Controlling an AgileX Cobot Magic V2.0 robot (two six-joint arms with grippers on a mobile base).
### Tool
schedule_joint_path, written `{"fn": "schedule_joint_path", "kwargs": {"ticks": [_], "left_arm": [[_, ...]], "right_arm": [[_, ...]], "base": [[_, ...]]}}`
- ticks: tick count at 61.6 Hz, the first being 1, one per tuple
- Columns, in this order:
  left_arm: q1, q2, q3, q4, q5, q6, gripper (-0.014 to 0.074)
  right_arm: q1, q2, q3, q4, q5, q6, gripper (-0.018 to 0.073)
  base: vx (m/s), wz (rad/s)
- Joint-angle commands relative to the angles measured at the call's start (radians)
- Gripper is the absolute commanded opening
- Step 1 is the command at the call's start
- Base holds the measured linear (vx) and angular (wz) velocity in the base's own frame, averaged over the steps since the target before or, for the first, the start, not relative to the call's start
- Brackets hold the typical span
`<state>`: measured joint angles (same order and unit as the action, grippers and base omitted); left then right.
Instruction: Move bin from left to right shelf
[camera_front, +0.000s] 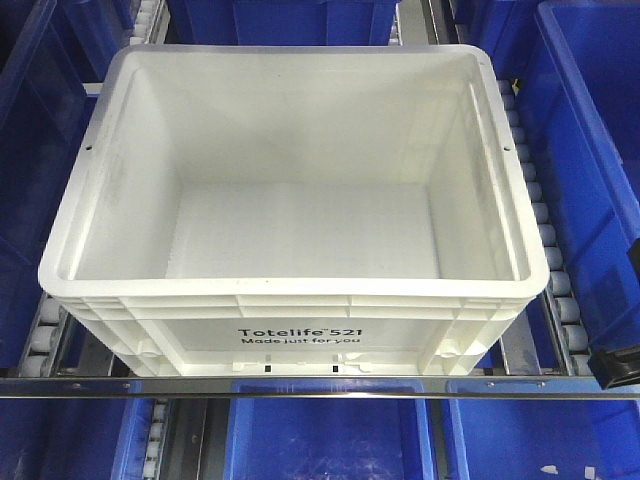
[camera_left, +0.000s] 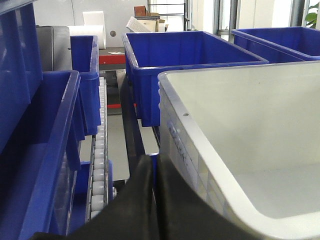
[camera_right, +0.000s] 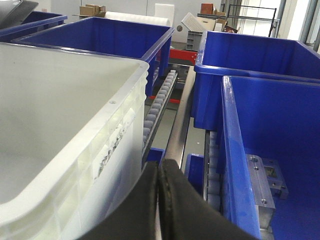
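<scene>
A: Starting at the left, what room is there beside the bin?

B: Little. In the front view a blue bin (camera_front: 40, 150) stands just past the left roller track (camera_front: 45, 335), and the white bin (camera_front: 290, 200) sits on the tracks with its rim close to that row. The left wrist view shows a narrow channel of rollers (camera_left: 100, 150) and a dark rail between the blue wall and the white side.

A: And the left hand?

B: The left hand (camera_left: 156, 200) is low in that channel, just beside the white wall, its two dark pads pressed together with no gap, nothing between them.

A: The middle?

B: The bin is empty, open side up, its printed face against the metal front rail (camera_front: 320, 385). More blue bins lie behind and below.

A: The right side?

B: Rollers (camera_front: 545, 240) run along the rim, then another blue bin (camera_front: 590, 150) nearby. The right hand (camera_right: 159, 200) sits between the white wall and that bin, pads likewise closed together, gripping nothing. A metal bracket (camera_right: 265, 180) is fixed inside the blue one.
</scene>
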<state>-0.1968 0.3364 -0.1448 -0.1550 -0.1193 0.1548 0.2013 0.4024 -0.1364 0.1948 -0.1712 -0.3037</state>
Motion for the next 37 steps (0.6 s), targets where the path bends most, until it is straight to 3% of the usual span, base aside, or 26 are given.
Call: {"fn": "schedule_joint_path", "kwargs": {"ticks": [1, 25, 37], "left_arm": [[-0.006, 0.010, -0.027, -0.003, -0.069, -0.001, -0.0009], [-0.006, 0.008, -0.027, -0.002, -0.069, -0.001, -0.0009], [-0.005, -0.147, 0.026, -0.001, 0.021, 0.014, -0.0009]], "right_arm": [[-0.006, 0.013, -0.026, -0.006, -0.069, -0.005, -0.0007], [-0.006, 0.013, -0.026, -0.006, -0.069, -0.005, -0.0007], [-0.006, 0.013, -0.026, -0.006, -0.070, -0.005, -0.0007]], "base": [[0.00, 0.00], [0.00, 0.00], [0.00, 0.00]]}}
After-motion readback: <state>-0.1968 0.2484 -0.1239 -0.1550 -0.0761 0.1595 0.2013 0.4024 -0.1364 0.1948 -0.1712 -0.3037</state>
